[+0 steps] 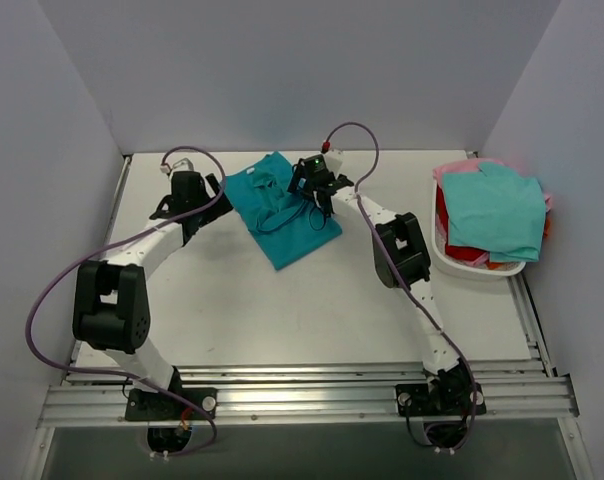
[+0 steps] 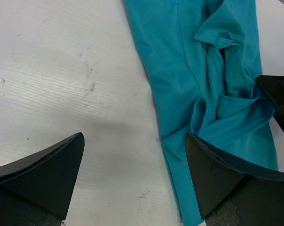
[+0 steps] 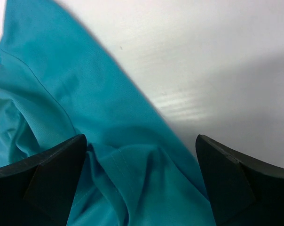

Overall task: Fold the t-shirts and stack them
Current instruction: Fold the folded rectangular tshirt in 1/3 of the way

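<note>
A deep teal-blue t-shirt [image 1: 278,208] lies partly folded and rumpled at the back middle of the table. My left gripper [image 1: 216,192] is at the shirt's left edge and stands open. In the left wrist view [image 2: 132,175] one finger [image 2: 222,174] is over the cloth [image 2: 203,70] and the other over bare table. My right gripper [image 1: 318,198] is over the shirt's right part, also open. In the right wrist view [image 3: 141,176] loose folds of the teal cloth [image 3: 109,141] lie below the wide-apart jaws, held by neither.
A white basket [image 1: 444,250] stands at the right, with an aqua-green shirt [image 1: 497,208] on top of red [image 1: 462,252] and pink [image 1: 460,166] ones. Grey walls close the back and both sides. One right-gripper finger [image 2: 278,94] shows at the left wrist view's right edge.
</note>
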You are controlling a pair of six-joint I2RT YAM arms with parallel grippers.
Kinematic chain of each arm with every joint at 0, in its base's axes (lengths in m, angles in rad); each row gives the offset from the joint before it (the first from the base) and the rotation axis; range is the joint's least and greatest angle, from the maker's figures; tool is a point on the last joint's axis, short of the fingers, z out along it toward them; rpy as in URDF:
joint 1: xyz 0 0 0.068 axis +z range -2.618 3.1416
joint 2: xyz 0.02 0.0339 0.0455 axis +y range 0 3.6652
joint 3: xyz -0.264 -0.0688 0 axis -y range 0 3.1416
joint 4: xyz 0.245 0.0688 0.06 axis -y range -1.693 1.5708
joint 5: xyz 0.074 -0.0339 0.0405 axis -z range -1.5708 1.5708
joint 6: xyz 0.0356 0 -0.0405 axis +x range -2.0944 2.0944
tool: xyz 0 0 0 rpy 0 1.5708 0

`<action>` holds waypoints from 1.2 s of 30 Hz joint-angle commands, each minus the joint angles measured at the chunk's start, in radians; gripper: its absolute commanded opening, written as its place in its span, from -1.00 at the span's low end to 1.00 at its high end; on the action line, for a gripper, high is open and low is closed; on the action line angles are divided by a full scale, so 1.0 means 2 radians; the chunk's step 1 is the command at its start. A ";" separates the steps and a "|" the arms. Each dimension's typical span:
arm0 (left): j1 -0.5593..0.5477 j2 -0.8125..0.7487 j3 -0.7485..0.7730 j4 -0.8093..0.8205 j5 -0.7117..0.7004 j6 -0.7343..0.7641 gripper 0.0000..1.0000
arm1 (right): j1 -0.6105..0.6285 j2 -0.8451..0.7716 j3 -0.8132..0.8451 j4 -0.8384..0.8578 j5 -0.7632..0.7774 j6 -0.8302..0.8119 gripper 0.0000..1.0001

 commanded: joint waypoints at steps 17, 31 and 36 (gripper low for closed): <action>-0.176 0.100 0.134 0.033 0.015 0.126 0.62 | 0.002 -0.355 -0.413 0.097 0.100 0.010 0.95; -0.192 0.196 0.198 0.007 -0.054 0.231 0.61 | 0.003 -0.357 -0.462 0.121 0.067 0.016 0.94; -0.198 0.199 0.191 0.015 -0.054 0.248 0.60 | 0.001 -0.351 -0.461 0.121 0.067 0.013 0.94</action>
